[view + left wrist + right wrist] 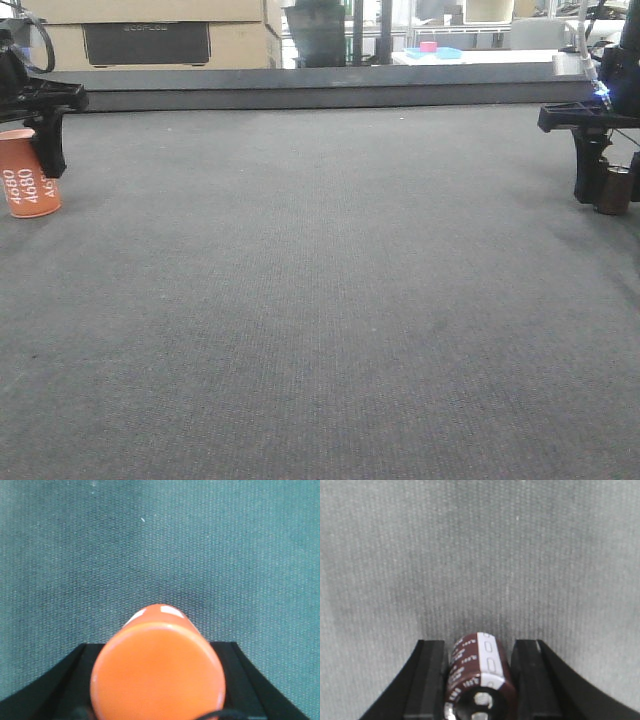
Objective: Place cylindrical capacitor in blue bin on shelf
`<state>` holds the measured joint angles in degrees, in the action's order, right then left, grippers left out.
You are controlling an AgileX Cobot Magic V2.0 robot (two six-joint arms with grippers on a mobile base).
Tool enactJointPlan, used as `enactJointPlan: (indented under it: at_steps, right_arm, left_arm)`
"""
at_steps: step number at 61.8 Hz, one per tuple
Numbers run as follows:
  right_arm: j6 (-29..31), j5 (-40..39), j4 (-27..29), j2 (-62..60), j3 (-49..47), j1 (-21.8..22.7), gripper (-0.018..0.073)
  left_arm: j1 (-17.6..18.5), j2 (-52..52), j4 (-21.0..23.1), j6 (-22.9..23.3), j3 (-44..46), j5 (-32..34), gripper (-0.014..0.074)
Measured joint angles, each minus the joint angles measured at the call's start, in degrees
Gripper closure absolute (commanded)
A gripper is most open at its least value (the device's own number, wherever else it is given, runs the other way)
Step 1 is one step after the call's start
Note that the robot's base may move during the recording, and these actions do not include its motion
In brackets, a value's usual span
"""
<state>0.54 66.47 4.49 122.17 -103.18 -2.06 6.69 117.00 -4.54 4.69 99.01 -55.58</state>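
So the right pincer [478,646] is clenched on the cylindrical capacitor [477,672]. In the wrist view the black fingers [431,680] sit tight on both sides of the dark brown can, with its grey stripe facing up. From the front it's at the far right edge of the grey tabletop [320,300], upright and low. I honestly can't tell whether its bottom touches the surface.

Over on the far left, the left pincer [158,647] is straddling the orange 4680 cylinder [28,180], which stands slightly tilted on the tabletop. The cylinder fills the gap between the fingers, but I can't tell if they're actually squeezing it.

Way back there are cardboard boxes [150,30] and a blue tray [435,53] with something pink on it.
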Motion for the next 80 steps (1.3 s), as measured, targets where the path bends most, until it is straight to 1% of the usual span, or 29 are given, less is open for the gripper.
enactJointPlan:
  at_steps: [11, 23, 30, 35, 39, 44, 50, 57, 63, 69, 74, 80]
  right_arm:
    - [-0.11, 0.1, 0.0, -3.19, 0.0, -0.12, 0.0722]
    - [-0.11, -2.34, -0.13, -8.75, 0.0, -1.76, 0.0722]
    - [0.01, -5.32, -0.13, -11.4, 0.73, -3.26, 0.0722]
    - [0.01, -8.54, -0.13, -13.26, 2.69, -4.18, 0.0722]
    - [0.01, -11.4, -0.13, -15.21, 5.58, -4.75, 0.0722]
    - [0.01, -16.05, -0.13, -18.06, 10.25, -5.41, 0.0722]
    - [0.01, -21.93, -0.13, -22.4, 17.46, -5.9, 0.0722]
    - [0.01, -30.66, -0.13, -28.53, 26.57, -6.11, 0.0722]
    - [0.01, -37.18, -0.13, -34.14, 33.95, -6.11, 0.0722]
    - [0.01, -44.07, -0.13, -39.42, 40.59, -6.11, 0.0722]
    - [0.01, -47.65, -0.13, -44.09, 45.93, -6.11, 0.0722]
    - [0.01, -50.2, -0.24, -48.74, 50.72, -6.11, 0.0722]
  left_arm:
    - [0.0, -2.64, 0.34, -0.23, 0.0, 0.0, 0.0707]
    - [0.48, -8.4, 0.95, -2.88, -0.42, 1.37, 0.0707]
    - [0.86, -12.49, 1.4, -3.18, -4.08, 5.46, 0.0707]
    - [0.95, -15.65, 2.26, -3.29, -8.91, 9.67, 0.0707]
    - [0.95, -18.76, 2.7, -3.27, -13.15, 12.93, 0.0707]
    - [0.95, -22.78, 3.05, -3.27, -20.14, 18.56, 0.0707]
    - [0.95, -27.99, 3.73, -3.27, -27.65, 25.01, 0.0707]
    - [0.95, -34.29, 4.54, -3.27, -36.56, 34.08, 0.0707]
    - [0.95, -39.47, 5.12, -3.27, -42.75, 39.62, 0.0707]
    - [0.95, -44.16, 5.3, -3.27, -47.79, 43.95, 0.0707]
    - [0.95, -48.39, 5.4, -3.27, -50.97, 45.9, 0.0707]
    - [0.95, -53.19, 5.4, -3.27, -54.21, 47.29, 0.0707]
